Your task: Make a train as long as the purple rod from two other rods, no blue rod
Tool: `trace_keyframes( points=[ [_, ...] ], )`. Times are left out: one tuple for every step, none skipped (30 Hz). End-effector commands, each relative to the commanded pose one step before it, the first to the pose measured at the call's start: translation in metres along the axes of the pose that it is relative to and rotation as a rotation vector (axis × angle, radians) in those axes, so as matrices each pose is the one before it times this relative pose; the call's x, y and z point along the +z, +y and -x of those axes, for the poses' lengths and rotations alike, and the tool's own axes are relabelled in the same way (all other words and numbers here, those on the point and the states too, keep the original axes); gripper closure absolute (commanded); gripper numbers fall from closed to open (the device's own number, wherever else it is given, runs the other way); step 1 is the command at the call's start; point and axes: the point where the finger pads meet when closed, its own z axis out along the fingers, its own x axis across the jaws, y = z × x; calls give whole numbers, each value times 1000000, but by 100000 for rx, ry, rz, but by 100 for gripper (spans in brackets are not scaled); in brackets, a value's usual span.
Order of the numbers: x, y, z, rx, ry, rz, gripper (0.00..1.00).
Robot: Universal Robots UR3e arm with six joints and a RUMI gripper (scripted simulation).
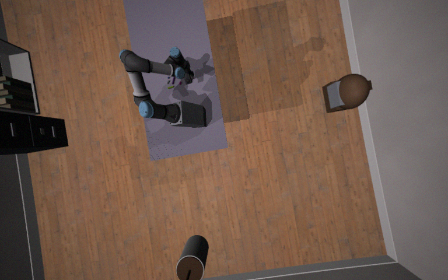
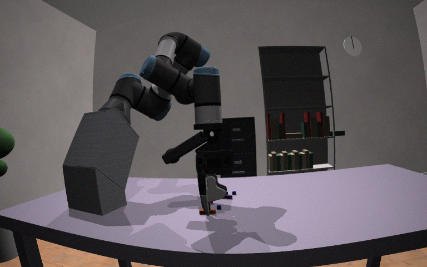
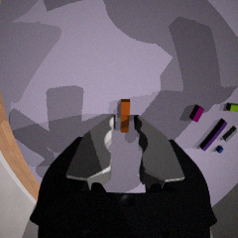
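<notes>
Six colours of rod lie on the bench (image 1: 158,19) (image 2: 346,194) (image 3: 99,59). The end effector (image 1: 189,81) (image 2: 207,213) (image 3: 124,116) points down with its fingers slightly apart; it straddles the orange rod (image 2: 203,212) (image 3: 125,111), which shows a gap on either side in the wrist view, so it grips nothing. That rod lies between the bench's middle and the long edge in the exterior view's foreground.

The magenta rod (image 1: 180,83) (image 2: 211,202) (image 3: 196,113) lies apart from it, farther from that edge. Beyond are the purple rod (image 1: 173,80) (image 2: 229,196) (image 3: 213,135), the grey rod (image 1: 168,81) (image 3: 229,133) just beside it, and a blue rod (image 1: 168,77) (image 2: 233,192) (image 3: 219,149). The lime rod (image 1: 170,87) (image 3: 232,107) sits nearest the bench's short edge behind the arm's base. A second blue rod (image 2: 219,207) is near the orange one. The orange and magenta rods form no train.
</notes>
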Motion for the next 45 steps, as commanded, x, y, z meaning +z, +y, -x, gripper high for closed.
trace_keyframes(
  points=[
    [-591, 691, 603, -44, -156, 168, 86],
    [0, 0, 0, 0, 0, 0, 86],
    [0, 0, 0, 0, 0, 0, 86],
    [0, 0, 0, 0, 0, 0, 86],
    [0, 0, 0, 0, 0, 0, 86],
    [0, 0, 0, 0, 0, 0, 86],
    [0, 0, 0, 0, 0, 0, 86],
    [0, 0, 0, 0, 0, 0, 86],
    [0, 0, 0, 0, 0, 0, 86],
    [0, 0, 0, 0, 0, 0, 86],
    [0, 0, 0, 0, 0, 0, 86],
    [0, 0, 0, 0, 0, 0, 86],
    [0, 0, 0, 0, 0, 0, 86],
    [0, 0, 0, 0, 0, 0, 86],
    [0, 0, 0, 0, 0, 0, 86],
    [0, 0, 0, 0, 0, 0, 86],
    [0, 0, 0, 0, 0, 0, 86],
    [0, 0, 0, 0, 0, 0, 86],
    [0, 0, 0, 0, 0, 0, 86],
    [0, 0, 0, 0, 0, 0, 86],
    [0, 0, 0, 0, 0, 0, 100],
    [0, 0, 0, 0, 0, 0, 100],
    [0, 0, 0, 0, 0, 0, 100],
    [0, 0, 0, 0, 0, 0, 100],
    [0, 0, 0, 0, 0, 0, 100],
    [0, 0, 0, 0, 0, 0, 100],
    [0, 0, 0, 0, 0, 0, 100],
    [0, 0, 0, 0, 0, 0, 100],
    [0, 0, 0, 0, 0, 0, 100],
    [0, 0, 0, 0, 0, 0, 100],
    [0, 0, 0, 0, 0, 0, 100],
    [0, 0, 0, 0, 0, 0, 100],
    [0, 0, 0, 0, 0, 0, 100],
    [0, 0, 0, 0, 0, 0, 100],
    [0, 0, 0, 0, 0, 0, 100],
    [0, 0, 0, 0, 0, 0, 100],
    [0, 0, 0, 0, 0, 0, 100],
    [0, 0, 0, 0, 0, 0, 100],
    [0, 0, 0, 0, 0, 0, 100],
    [0, 0, 0, 0, 0, 0, 100],
    [0, 0, 0, 0, 0, 0, 100],
    [0, 0, 0, 0, 0, 0, 100],
    [0, 0, 0, 0, 0, 0, 100],
    [0, 0, 0, 0, 0, 0, 100],
    [0, 0, 0, 0, 0, 0, 100]
  ],
)
